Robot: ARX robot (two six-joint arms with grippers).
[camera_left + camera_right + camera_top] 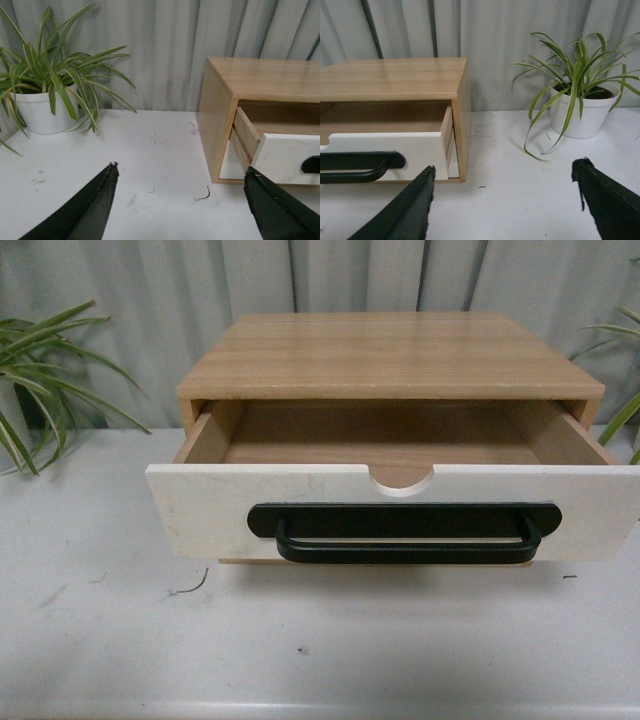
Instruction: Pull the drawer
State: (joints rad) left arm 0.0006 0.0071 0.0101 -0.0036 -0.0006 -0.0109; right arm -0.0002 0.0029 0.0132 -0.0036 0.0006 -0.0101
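A pale grey curtain [130, 300] hangs behind a white tabletop [320, 640], with a potted spider plant [50, 85] at the far left and another spider plant [580, 95] at the far right. In the middle stands a small wooden cabinet [390, 355], and the drawer [200, 510] sits drawn well out of it toward me, its bare wooden inside open to view and empty as far as I can see.

My left gripper [182, 200] is spread wide and holds nothing; it hangs over the table to the left of the cabinet, apart from the drawer. My right gripper [505, 195] is likewise wide open and empty, near the cabinet's right side, not touching the black bar handle [405, 535].

I judge the pull to be done or nearly so, since neither claw is on the handle. If more travel is wanted, a claw must come in around the bar and draw straight toward me; otherwise I only need to keep clear.

The drawer's white front faces me, notch up. Its long axis, like the handle's, runs left to right, across the line of pull
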